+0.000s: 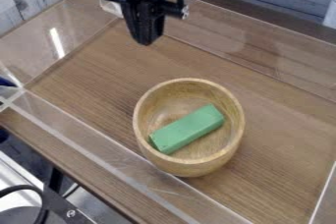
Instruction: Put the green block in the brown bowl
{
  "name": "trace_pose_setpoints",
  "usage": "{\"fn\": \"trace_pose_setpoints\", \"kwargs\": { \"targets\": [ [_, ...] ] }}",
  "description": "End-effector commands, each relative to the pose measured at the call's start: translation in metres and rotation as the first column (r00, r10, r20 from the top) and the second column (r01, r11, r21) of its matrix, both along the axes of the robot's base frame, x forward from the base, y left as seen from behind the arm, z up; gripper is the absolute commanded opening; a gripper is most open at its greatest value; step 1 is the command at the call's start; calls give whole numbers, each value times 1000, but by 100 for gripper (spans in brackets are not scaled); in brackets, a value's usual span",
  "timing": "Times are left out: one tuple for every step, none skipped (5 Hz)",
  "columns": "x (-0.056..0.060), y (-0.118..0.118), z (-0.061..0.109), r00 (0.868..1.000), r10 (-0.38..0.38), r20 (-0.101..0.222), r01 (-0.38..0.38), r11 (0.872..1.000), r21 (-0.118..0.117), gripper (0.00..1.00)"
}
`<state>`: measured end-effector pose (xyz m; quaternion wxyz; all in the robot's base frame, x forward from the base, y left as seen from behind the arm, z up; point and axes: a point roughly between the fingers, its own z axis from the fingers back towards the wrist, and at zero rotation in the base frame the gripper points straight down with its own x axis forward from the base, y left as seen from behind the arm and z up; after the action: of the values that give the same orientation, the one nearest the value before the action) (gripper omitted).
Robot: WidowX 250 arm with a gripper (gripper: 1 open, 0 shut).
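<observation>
The small bright green rectangular block [186,130] lies inside the round light-brown wooden bowl [157,155] (task looks done); the gripper [144,35], fingers clenched and empty, need only clear off.

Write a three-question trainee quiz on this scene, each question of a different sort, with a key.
1. True or false: the green block lies inside the brown bowl.
2. The tool is: A) shut on the block, B) shut and empty, away from the bowl, C) open inside the bowl.
3. Fill in: the bowl stands on a ______ table.

Key:
1. True; the block rests flat on the bowl's bottom.
2. B; its fingers are together with nothing between them, beyond the bowl.
3. Wooden.
</observation>
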<state>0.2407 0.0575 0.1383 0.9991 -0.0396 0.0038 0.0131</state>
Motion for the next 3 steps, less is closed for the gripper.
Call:
{"fn": "trace_pose_setpoints", "kwargs": {
  "targets": [
    [15, 8, -7, 1000, -7, 26, 6, 999, 38, 0],
    [22, 8, -24, 1000, -16, 5, 16, 999, 49, 0],
    [30, 10, -41, 1000, -18, -16, 19, 998, 61, 0]
  ]
}}
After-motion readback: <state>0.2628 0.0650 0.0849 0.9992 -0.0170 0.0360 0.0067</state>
